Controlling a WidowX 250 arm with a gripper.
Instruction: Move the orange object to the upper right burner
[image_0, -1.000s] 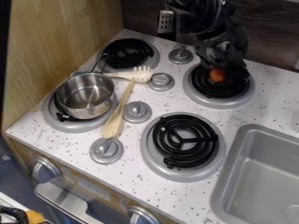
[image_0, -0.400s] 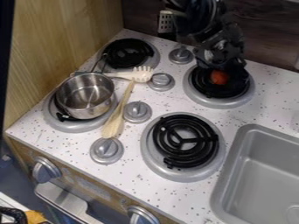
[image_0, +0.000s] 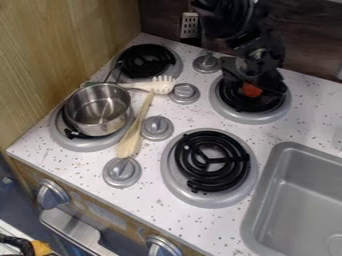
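At two o'clock, the orange object (image_0: 252, 90) was seen over the upper right burner (image_0: 248, 118), just toward six o'clock from the gripper (image_0: 252, 81); whether it was clasped or released could not be told.

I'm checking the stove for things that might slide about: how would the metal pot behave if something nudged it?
The metal pot looks rigid, its thin shiny wall unlikely to give. Being open and seemingly empty, it is probably light for its size. Its smooth metal might skid on the coil rather than grip.
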